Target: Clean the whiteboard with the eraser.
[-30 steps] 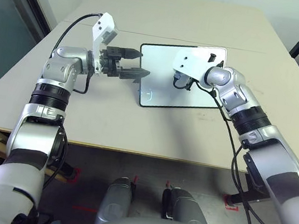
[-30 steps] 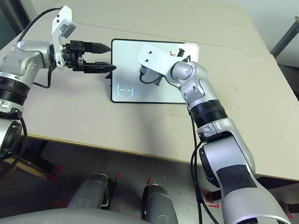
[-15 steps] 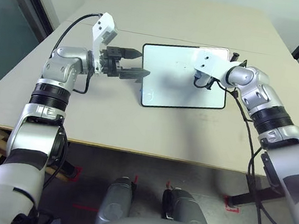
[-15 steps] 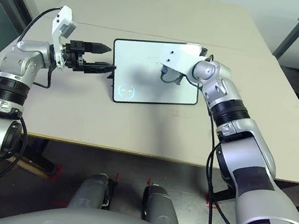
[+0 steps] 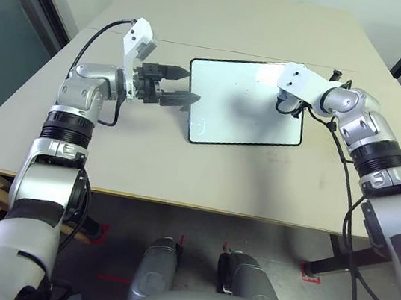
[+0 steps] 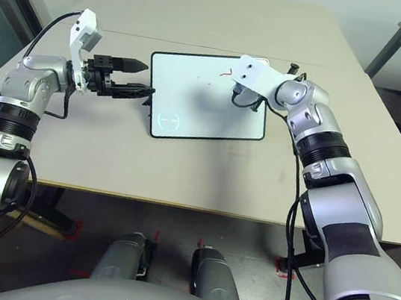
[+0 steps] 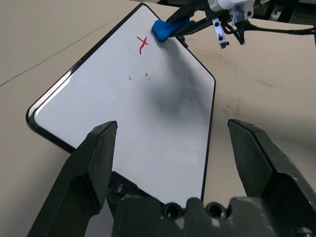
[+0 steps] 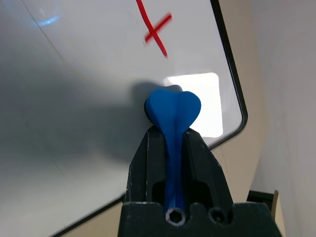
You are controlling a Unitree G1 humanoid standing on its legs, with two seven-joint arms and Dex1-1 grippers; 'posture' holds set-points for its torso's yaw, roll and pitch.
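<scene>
My right pincer [image 8: 172, 132], clamped on the eraser [image 8: 174, 106], has slid toward three o'clock, now at the whiteboard [image 6: 185, 99]'s two o'clock corner. That uncovers a red cross [image 8: 154, 32], likely my next wipe. My left pincer [image 7: 173, 123] gapes wide at nine.

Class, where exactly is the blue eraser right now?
In the right wrist view, the blue eraser is clamped in the right gripper, over the whiteboard near one rounded corner, beside the red cross mark.
</scene>
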